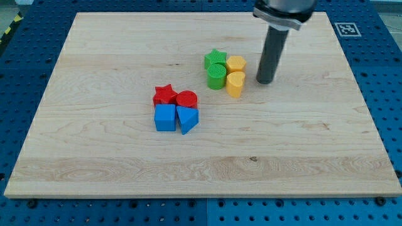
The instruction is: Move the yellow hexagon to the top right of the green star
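Note:
The yellow hexagon (236, 64) lies right of the green star (215, 59), touching it, near the board's upper middle. A green cylinder (217, 76) sits just below the star, and a yellow heart-like block (234, 84) sits below the hexagon. My tip (265, 81) rests on the board just right of the two yellow blocks, a small gap from them, level with the yellow heart-like block.
A second cluster lies lower left: a red star (164, 95), a red cylinder (186, 100), a blue cube (165, 118) and a blue triangle (187, 119). The wooden board (94, 157) sits on a blue perforated table. A marker tag (346, 28) is at the upper right corner.

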Controlling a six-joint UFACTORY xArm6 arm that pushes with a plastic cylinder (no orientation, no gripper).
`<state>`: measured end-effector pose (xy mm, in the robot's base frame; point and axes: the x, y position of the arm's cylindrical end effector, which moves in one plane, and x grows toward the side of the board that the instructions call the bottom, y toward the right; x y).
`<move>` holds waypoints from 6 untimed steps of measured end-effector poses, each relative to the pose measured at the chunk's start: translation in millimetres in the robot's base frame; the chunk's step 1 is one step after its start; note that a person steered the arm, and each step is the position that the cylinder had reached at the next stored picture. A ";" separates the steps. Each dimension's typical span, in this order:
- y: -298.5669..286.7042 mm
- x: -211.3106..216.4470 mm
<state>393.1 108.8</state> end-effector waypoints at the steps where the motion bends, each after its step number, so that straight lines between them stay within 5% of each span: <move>1: -17.1 -12.0; 4: -49.3 16.2; 6: -59.6 -40.4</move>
